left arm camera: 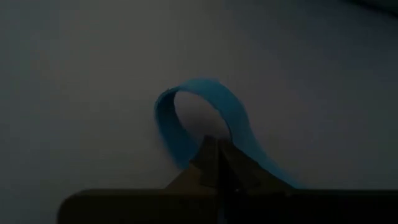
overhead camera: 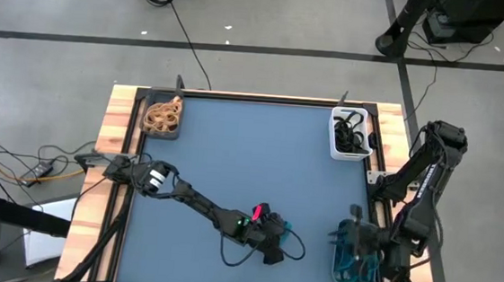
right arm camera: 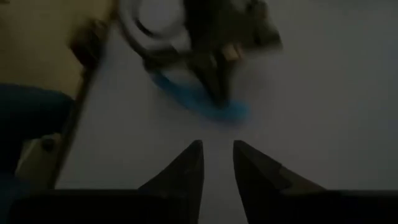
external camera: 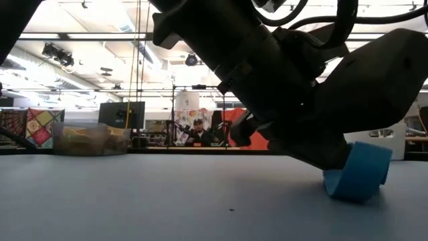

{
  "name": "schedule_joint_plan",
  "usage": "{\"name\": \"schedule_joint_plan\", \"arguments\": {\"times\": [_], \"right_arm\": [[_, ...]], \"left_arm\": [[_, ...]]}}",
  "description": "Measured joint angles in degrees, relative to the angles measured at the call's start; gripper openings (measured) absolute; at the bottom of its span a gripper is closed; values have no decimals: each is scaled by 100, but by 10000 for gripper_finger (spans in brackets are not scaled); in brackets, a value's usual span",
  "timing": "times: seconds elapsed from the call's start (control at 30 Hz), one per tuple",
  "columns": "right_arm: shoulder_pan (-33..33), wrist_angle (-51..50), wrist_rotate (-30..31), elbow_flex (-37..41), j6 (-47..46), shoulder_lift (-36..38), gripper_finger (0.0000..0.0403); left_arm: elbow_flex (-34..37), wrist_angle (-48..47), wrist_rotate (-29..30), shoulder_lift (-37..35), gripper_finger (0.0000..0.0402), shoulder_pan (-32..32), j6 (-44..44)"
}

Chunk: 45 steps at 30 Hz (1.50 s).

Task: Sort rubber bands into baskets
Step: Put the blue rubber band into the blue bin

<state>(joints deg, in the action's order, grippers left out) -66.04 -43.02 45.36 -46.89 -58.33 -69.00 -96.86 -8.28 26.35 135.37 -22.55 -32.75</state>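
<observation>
Here, blue rubber band (left arm camera: 205, 112) stands edgewise, pinched.

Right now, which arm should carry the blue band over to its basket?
The right. The left gripper is already shut on the blue band at mid-table, while the right gripper holds nothing beside the basket of blue bands.

Overhead, table-level and two close wrist views.
</observation>
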Motion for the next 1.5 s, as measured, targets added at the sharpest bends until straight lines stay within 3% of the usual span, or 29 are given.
{"name": "schedule_joint_plan", "arguments": {"times": [0.13,0.47,0.63,0.83,1.17,1.4,1.5], "right_arm": [[367,1098,36,121,1575,-295,104],[1579,2068,-973,138,3541,-1312,153],[2206,2448,-1731,138,4068,-1785,199],[2849,2764,-2719,138,4556,-2296,248],[3647,3329,-3366,129,5344,-2654,301],[4026,3497,-4533,127,5457,-2760,335],[4027,3635,-4631,118,5666,-2969,331]], "left_arm": [[0,85,-97,3,3,-2,192],[-4,-13,-96,-428,6,-239,383],[-4,-591,737,-688,11,-372,393],[-4,-1025,1271,-751,12,-536,217],[-4,-1452,1324,-750,12,-533,-288],[-4,-1460,1327,-750,12,-533,-288],[-4,-1467,1324,-750,12,-533,-287]]}}
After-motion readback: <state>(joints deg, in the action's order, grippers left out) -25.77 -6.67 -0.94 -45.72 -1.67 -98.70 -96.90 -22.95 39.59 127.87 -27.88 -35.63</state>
